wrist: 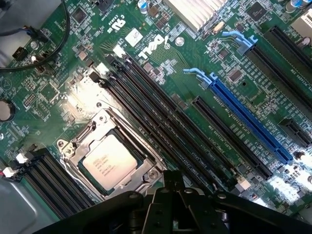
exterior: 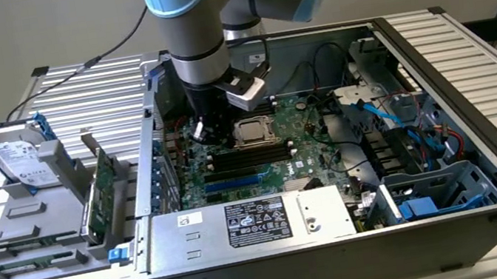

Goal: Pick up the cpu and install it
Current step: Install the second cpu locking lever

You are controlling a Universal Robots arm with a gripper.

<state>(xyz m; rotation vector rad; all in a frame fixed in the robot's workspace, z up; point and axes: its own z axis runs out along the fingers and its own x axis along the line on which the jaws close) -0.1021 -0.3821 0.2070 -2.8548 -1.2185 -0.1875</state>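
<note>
Beside the socketed cpu (wrist: 108,161), closed, empty gripper (wrist: 174,181), its tips hidden in the exterior view.

The black metal claw (wrist: 174,187) is cut off by the picture's edge in the wrist view. Beside it, print on the small silver-topped square cpu (wrist: 108,162) in its socket is too fine to read.
</note>
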